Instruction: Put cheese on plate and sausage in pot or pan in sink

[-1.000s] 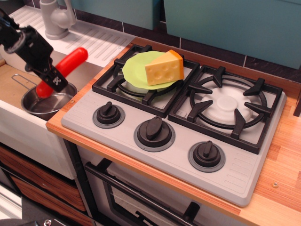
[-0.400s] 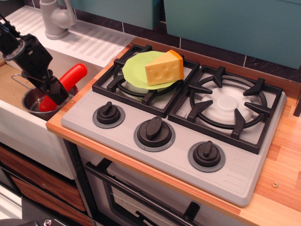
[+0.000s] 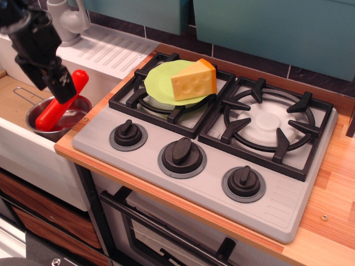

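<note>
The red sausage stands slanted in the steel pot, lower end inside and upper end leaning up to the right over the rim. The pot sits in the sink. My gripper is just above the pot, in front of the sausage's upper half, and its fingers look parted and loose around it. The yellow cheese lies on the lime-green plate, which rests on the left burner grate of the stove.
A grey tap and a ribbed white drainboard stand behind the sink. The stove has a bare right burner and three knobs along its front. Teal panels line the back wall.
The sausage came down into the pot and now stands steeper with its lower end inside. My gripper has since risen and moved slightly left, while the sausage stayed in the pot.
</note>
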`<state>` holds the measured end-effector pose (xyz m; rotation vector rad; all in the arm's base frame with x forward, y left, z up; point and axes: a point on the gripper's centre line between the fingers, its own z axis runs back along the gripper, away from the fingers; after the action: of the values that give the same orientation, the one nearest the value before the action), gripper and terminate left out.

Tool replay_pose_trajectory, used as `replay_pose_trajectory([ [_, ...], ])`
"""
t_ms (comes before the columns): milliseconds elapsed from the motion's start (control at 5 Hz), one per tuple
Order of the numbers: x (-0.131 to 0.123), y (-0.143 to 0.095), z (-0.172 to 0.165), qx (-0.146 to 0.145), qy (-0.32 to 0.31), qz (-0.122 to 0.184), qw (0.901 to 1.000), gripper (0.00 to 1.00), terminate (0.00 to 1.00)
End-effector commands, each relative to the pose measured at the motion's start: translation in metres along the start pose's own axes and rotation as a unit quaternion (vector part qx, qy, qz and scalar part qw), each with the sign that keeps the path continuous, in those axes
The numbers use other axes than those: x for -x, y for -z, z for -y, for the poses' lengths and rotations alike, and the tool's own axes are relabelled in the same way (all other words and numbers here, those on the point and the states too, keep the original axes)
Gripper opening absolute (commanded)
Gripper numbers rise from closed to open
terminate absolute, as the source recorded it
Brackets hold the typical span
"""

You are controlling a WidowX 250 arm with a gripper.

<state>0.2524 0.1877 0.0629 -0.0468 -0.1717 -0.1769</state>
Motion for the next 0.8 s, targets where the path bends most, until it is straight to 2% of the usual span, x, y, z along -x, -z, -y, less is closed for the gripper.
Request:
replay_pose_trajectory([
  [0,-0.02,-0.066,0.015,-0.041,-0.011,-0.022,0.9989,1.0,0.0],
  [600,-0.031,-0.118,0.043,-0.057,-0.037,-0.08,0.9945,1.0,0.0],
])
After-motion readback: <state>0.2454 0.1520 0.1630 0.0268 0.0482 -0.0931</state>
